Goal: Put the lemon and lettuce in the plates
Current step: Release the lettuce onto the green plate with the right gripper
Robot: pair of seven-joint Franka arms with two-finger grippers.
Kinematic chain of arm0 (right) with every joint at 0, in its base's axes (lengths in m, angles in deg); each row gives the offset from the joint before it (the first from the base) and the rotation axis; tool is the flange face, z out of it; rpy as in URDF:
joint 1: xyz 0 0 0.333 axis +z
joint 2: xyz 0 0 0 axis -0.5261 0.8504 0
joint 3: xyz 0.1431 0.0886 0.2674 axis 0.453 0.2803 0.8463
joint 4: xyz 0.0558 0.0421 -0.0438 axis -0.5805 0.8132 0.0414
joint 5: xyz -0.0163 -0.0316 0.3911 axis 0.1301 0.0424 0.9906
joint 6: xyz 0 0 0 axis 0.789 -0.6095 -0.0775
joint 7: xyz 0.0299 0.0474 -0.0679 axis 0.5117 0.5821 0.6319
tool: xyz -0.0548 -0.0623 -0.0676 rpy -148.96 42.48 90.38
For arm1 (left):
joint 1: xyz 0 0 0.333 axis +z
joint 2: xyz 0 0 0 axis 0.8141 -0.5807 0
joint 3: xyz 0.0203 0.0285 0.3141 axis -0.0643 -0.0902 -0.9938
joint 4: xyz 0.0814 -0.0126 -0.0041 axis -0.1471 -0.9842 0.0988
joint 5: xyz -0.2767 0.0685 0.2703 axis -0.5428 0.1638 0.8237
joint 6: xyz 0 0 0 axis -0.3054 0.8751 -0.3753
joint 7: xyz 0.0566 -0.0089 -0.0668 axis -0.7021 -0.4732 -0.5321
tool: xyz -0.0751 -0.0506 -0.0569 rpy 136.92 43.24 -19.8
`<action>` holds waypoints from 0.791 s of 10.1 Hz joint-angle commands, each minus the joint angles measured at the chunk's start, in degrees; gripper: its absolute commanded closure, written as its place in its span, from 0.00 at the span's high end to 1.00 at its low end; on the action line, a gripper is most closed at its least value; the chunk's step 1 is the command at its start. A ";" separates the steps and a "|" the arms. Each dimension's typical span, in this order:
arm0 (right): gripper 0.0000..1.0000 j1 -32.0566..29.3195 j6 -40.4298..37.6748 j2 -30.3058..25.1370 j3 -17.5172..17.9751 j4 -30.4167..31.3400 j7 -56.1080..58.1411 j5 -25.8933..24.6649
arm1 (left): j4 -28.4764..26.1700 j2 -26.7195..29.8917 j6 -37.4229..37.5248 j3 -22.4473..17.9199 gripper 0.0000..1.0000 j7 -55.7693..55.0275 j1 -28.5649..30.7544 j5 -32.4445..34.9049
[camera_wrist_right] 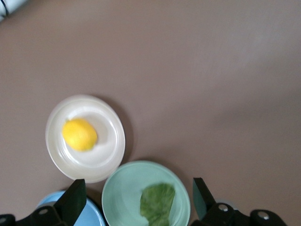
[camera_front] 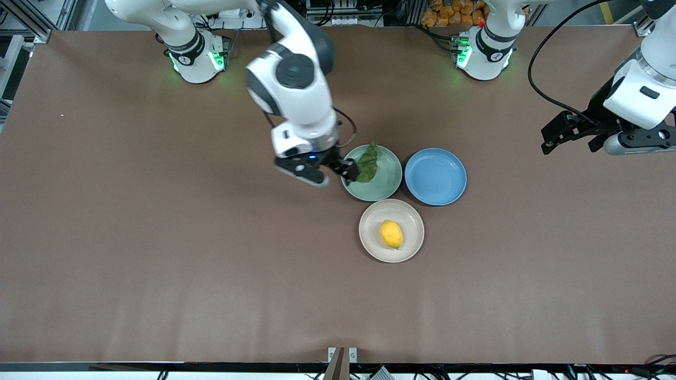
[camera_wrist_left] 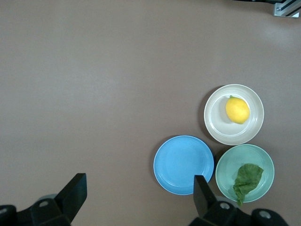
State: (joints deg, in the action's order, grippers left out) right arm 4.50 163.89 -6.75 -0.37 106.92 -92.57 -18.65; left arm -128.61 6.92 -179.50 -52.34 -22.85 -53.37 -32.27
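— Lemon (camera_front: 391, 234) sits in the beige plate (camera_front: 369, 240), nearest us. And the lettuce (camera_front: 368, 163)?

— In the mint plate (camera_front: 388, 187), long axis running away from us, directly under the right gripper (camera_front: 338, 171), whose fingers are spread and empty.

— Left gripper (camera_front: 573, 134)?

— Waiting high over its table end, jaws apart.
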 commanded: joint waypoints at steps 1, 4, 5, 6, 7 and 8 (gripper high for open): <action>1.00 -5.72 -5.26 -6.43 0.83 1.18 7.46 -0.18 | 1.42 -0.56 1.26 0.09 1.00 1.39 -0.25 0.50; 1.00 -13.98 -13.35 -13.20 1.19 1.18 20.82 0.00 | 1.42 -0.56 1.26 0.27 1.00 1.57 0.01 0.60; 1.00 -16.61 -15.63 -15.22 1.19 1.18 25.56 0.61 | 1.42 -0.56 1.26 0.27 1.00 2.18 0.02 0.69; 1.00 -19.42 -17.66 -16.90 1.19 1.18 29.95 1.92 | 1.42 -0.47 1.35 0.27 1.00 2.71 0.10 0.86; 1.00 -22.24 -19.50 -18.83 1.10 1.27 34.70 2.72 | 1.42 -0.47 1.44 0.27 1.00 3.23 0.28 0.86; 1.00 -25.14 -22.22 -20.06 1.01 1.18 39.79 2.90 | 1.42 -0.47 1.96 0.18 1.00 3.15 0.28 1.04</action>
State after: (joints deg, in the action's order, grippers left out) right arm -16.68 144.12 -23.88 -0.29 106.58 -58.74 -17.34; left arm -128.55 6.83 -179.30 -52.25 -20.93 -53.38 -32.19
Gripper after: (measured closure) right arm 0.000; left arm 0.000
